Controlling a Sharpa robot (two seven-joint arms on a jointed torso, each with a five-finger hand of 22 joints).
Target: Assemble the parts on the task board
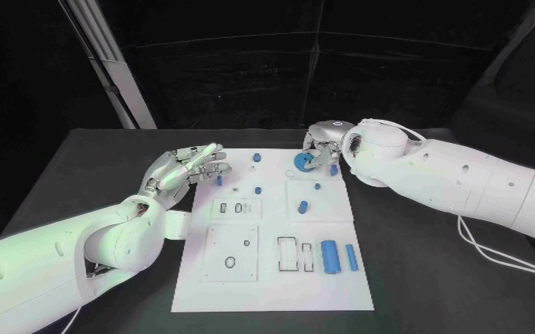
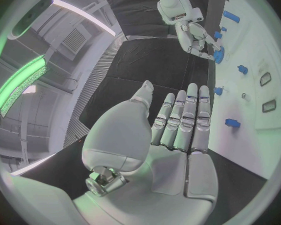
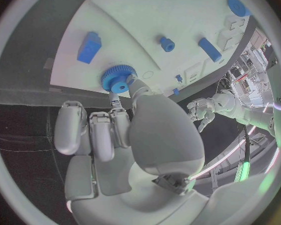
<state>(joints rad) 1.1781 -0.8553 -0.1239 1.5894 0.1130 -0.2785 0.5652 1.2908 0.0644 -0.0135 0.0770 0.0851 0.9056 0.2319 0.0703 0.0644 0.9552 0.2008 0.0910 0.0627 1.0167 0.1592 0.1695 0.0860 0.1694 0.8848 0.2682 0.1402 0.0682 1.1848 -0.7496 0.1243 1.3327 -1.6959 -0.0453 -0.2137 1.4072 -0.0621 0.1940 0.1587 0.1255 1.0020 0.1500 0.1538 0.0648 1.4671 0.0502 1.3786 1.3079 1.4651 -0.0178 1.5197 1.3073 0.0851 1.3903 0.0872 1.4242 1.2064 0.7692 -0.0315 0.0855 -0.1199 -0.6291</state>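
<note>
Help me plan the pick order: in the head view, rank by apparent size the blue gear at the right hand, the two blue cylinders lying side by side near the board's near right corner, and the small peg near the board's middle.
1. Thicker cylinder
2. Slimmer cylinder
3. Gear, partly hidden by the right hand, so its rank is unsure
4. Peg

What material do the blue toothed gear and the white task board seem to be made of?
The blue toothed gear, touched by the right hand, looks like matte plastic: uniform colour, no metallic glint, possibly printed. The white task board looks like smooth, flat plastic or painted sheet with shallow outlined cut-outs; the pictures cannot settle which.
</note>
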